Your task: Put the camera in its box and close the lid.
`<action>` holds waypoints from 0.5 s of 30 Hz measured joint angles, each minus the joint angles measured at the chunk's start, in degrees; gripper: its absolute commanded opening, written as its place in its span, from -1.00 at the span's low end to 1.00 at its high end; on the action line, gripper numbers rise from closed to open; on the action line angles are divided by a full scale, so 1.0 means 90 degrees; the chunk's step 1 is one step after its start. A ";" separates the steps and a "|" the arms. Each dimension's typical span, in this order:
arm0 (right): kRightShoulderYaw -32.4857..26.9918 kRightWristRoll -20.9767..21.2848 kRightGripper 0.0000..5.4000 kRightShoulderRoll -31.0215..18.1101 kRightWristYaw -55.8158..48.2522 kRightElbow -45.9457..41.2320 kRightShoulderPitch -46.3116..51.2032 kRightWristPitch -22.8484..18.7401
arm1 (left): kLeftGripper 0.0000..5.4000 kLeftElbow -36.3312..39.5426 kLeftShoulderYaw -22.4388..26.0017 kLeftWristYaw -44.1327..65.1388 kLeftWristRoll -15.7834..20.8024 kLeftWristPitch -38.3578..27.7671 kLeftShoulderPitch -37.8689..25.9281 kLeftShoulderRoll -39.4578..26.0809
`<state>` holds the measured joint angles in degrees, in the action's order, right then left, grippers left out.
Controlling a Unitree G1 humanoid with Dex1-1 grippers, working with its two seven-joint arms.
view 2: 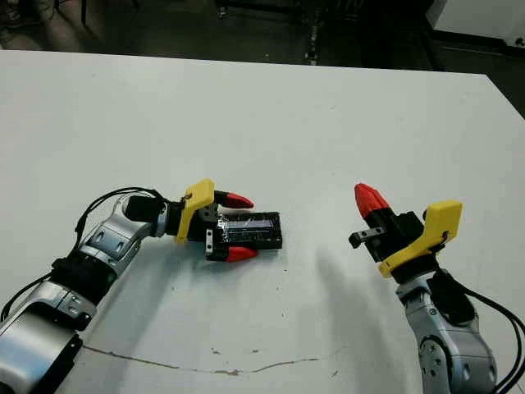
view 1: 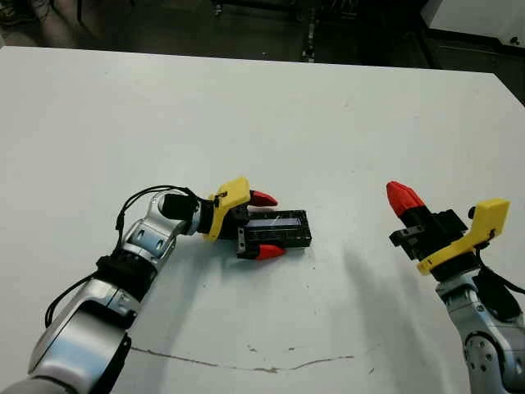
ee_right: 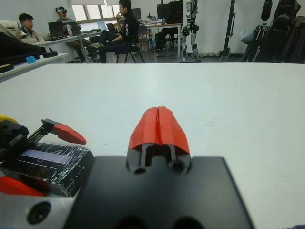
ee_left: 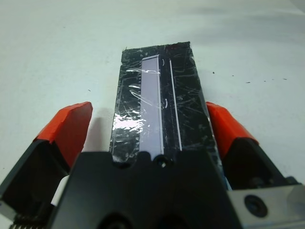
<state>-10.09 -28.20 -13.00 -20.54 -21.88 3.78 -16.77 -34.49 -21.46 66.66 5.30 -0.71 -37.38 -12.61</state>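
Bright even light, soft shadows

A robotics lab or workshop: in the upper left of the right wrist view, people (ee_right: 125, 24) sit at desks (ee_right: 52, 47) with laptops (ee_right: 57, 29), and robot frames (ee_right: 191, 26) stand along the back wall.

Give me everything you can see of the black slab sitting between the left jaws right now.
The flat black rectangular slab with a shiny, crinkled tape-like wrap lies flat on the white table, lengthwise along the left gripper. A pale bluish strip and a thin light line run down its top face. The red-tipped fingers flank its long sides, jaws spread, and a gap shows at one side at least. Its near end reaches the gripper's black body. No box sits underneath.
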 measured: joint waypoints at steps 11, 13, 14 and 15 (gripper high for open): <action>-0.0007 -0.0020 -1.00 0.0000 -0.0004 -0.0014 0.0000 -0.0010 | 1.00 -0.0081 0.0058 0.0698 0.0090 -0.0236 -0.0061 -0.0241; -0.0007 -0.0019 -1.00 0.0000 -0.0001 -0.0014 0.0001 -0.0011 | 1.00 -0.0033 0.0079 0.0848 0.0110 -0.0256 -0.0035 -0.0370; -0.0008 -0.0019 -1.00 0.0000 -0.0001 -0.0015 0.0001 -0.0011 | 1.00 -0.0011 0.0104 0.0927 0.0116 -0.0289 -0.0017 -0.0462; -0.0009 -0.0020 -1.00 0.0000 -0.0002 -0.0014 0.0001 -0.0011 | 1.00 0.0008 0.0124 0.1001 0.0121 -0.0352 -0.0001 -0.0559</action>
<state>-10.17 -28.38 -13.00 -20.55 -22.01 3.80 -16.87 -34.42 -20.34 75.67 6.39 -3.88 -37.39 -17.64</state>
